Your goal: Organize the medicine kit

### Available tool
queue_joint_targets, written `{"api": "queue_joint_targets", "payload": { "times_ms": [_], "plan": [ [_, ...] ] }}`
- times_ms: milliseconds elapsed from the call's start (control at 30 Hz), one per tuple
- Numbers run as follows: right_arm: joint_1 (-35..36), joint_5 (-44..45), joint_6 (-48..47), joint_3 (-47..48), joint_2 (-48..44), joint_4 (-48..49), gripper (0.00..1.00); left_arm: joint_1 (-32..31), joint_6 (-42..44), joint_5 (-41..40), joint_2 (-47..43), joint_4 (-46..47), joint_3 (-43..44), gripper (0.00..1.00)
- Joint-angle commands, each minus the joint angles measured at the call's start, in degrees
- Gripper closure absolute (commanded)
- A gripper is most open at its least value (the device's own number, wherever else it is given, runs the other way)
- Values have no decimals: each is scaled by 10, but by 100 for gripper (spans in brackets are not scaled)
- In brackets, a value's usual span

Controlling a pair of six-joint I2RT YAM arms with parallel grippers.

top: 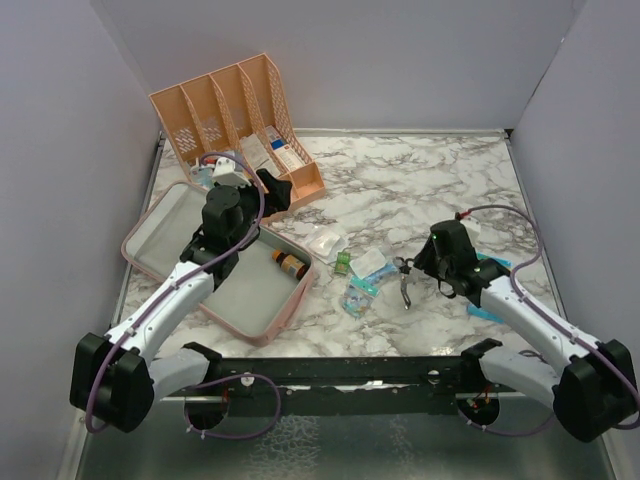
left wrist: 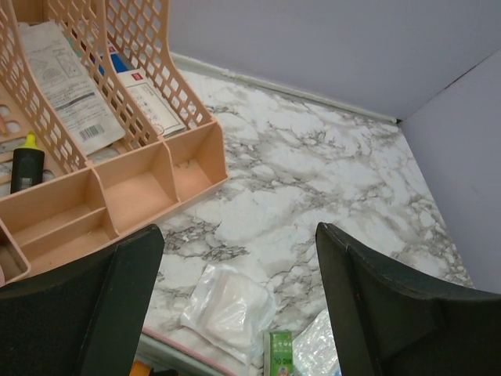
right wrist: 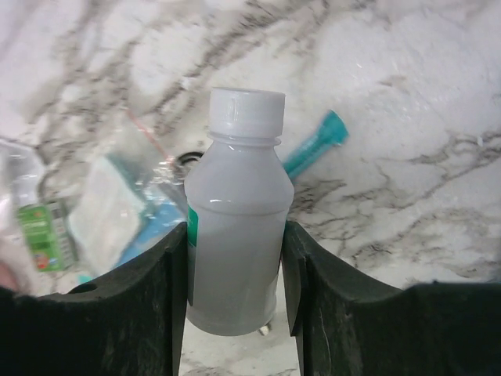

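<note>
The medicine kit point(top: 150, 228) lies open at the left, a flat pink case with a pale grey-green lining and an amber bottle point(top: 290, 263) inside. Its pink edge point(left wrist: 188, 351) shows at the bottom of the left wrist view. My left gripper point(top: 275, 188) point(left wrist: 239, 235) hangs open and empty above the kit's far corner, by the front of the peach organizer. My right gripper point(top: 420, 265) point(right wrist: 235, 229) is shut on a white bottle point(right wrist: 235, 251) with a white cap and a green label edge. Both fingers press its sides. The top view hides this bottle under the gripper.
A peach slotted desk organizer point(top: 240, 120) point(left wrist: 141, 180) holds boxes and leaflets at the back left. Between the arms lie a white pouch point(top: 325, 240), a small green box point(top: 343, 262) point(left wrist: 279, 352) point(right wrist: 43, 235), clear packets point(top: 370, 262) point(right wrist: 109, 211) and a teal stick point(right wrist: 317, 145). Grey walls enclose the table.
</note>
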Motion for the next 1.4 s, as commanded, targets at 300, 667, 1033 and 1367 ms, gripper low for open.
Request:
{"api": "queue_joint_targets", "payload": {
  "times_ms": [300, 667, 1033, 1367],
  "plan": [
    [-4, -261, -217, 124, -88, 111, 63, 0, 12, -6, -41, -9, 43, 18],
    [40, -399, -272, 223, 57, 206, 63, 0, 143, -48, -136, -38, 13, 18],
    [225, -312, -265, 255, 221, 278, 61, 0, 198, -145, -184, -55, -9, 18],
    [335, -325, -280, 308, 338, 289, 62, 1, 183, -216, -204, -60, -19, 18]
  ]
}}
